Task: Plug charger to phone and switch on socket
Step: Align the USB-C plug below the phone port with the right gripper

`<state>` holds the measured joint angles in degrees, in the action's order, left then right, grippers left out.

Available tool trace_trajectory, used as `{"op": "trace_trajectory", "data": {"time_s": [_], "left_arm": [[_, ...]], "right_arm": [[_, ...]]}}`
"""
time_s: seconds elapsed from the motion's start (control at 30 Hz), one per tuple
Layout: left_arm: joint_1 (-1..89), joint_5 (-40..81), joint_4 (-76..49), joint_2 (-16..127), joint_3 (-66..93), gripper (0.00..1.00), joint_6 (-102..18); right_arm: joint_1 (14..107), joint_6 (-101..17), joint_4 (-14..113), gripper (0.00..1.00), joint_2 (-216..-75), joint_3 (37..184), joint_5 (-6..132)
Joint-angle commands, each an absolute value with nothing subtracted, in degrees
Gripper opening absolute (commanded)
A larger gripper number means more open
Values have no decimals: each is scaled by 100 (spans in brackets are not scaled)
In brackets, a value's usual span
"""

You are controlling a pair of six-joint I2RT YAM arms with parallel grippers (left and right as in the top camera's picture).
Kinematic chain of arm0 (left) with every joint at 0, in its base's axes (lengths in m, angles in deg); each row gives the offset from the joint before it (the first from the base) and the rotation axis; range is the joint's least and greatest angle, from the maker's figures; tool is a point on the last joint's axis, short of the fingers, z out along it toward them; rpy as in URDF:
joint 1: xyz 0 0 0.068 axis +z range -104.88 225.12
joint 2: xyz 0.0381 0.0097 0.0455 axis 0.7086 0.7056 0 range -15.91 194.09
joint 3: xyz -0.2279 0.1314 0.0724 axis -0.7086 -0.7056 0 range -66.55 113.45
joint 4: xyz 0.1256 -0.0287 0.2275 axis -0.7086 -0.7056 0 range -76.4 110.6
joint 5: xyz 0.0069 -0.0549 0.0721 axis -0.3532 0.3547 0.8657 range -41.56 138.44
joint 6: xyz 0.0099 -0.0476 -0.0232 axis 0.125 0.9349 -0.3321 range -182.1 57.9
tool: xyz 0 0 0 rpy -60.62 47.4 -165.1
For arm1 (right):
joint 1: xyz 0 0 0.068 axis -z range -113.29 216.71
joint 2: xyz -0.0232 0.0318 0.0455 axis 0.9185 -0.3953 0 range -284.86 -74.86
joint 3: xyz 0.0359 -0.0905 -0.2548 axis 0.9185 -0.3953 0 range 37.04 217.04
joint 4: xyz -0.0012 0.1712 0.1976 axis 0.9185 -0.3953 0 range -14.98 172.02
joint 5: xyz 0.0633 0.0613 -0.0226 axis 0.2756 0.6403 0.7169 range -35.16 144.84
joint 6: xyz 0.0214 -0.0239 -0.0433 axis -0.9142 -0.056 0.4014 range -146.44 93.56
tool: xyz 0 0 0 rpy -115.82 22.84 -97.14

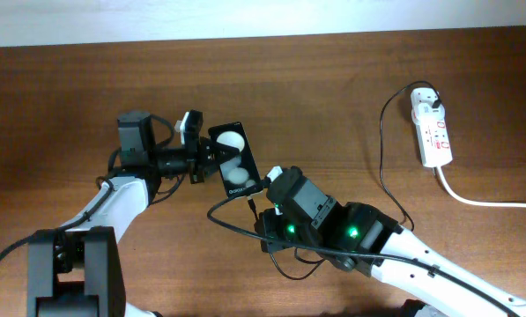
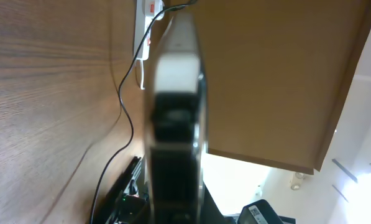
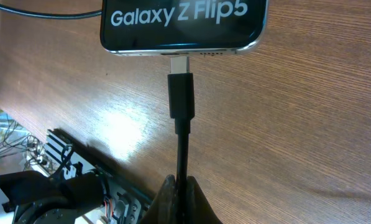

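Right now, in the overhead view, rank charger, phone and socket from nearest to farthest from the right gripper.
1. charger: held in the right gripper, with its connector tip at the phone's port.
2. phone: just ahead of that gripper, slightly to its left.
3. socket: far off to the right, near the back.

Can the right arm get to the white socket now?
Probably not yet: the right pincer is shut on the charger by the phone. The socket lies apart, and only the charger's thin cable lies between, so the way looks free once it lets go.
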<state>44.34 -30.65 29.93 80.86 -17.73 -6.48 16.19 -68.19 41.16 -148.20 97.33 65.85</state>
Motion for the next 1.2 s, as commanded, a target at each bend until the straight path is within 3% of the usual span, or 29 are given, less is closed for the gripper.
{"op": "trace_trajectory", "data": {"time_s": [0.0, 0.77, 1.17], "left_arm": [[4454, -3196, 3041, 8091, -1734, 0, -574], [4452, -3165, 3043, 8091, -1734, 0, -235], [4454, -2973, 3043, 8091, -1734, 0, -843]], "right_arm": [[1571, -6758, 4120, 4, -14724, 9724, 6557], [1571, -6756, 4243, 4, -14733, 9724, 6559], [1571, -6756, 4153, 4, -14733, 9724, 6559]]}}
